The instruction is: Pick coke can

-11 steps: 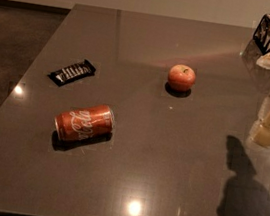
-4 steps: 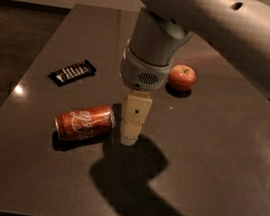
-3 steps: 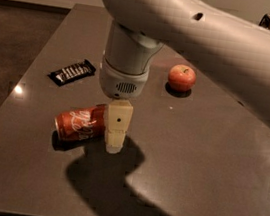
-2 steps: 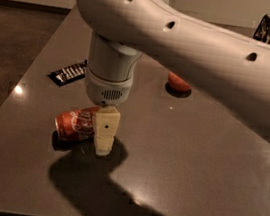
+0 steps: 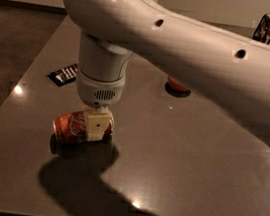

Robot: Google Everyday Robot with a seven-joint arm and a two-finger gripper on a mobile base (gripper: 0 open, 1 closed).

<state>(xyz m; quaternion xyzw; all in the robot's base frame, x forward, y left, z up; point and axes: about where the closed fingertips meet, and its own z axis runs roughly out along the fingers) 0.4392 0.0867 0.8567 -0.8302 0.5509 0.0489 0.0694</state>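
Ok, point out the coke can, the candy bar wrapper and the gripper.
coke can [image 5: 69, 126], camera view, its red side left of the gripper.
candy bar wrapper [image 5: 63, 74], camera view, its visible middle.
gripper [image 5: 97, 130], camera view, its tip at the can.

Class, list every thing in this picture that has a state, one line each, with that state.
Can: lying on its side on the table.
Gripper: down at the can's right end.
Apple: on the table, mostly hidden by the arm.
Candy bar: lying flat.
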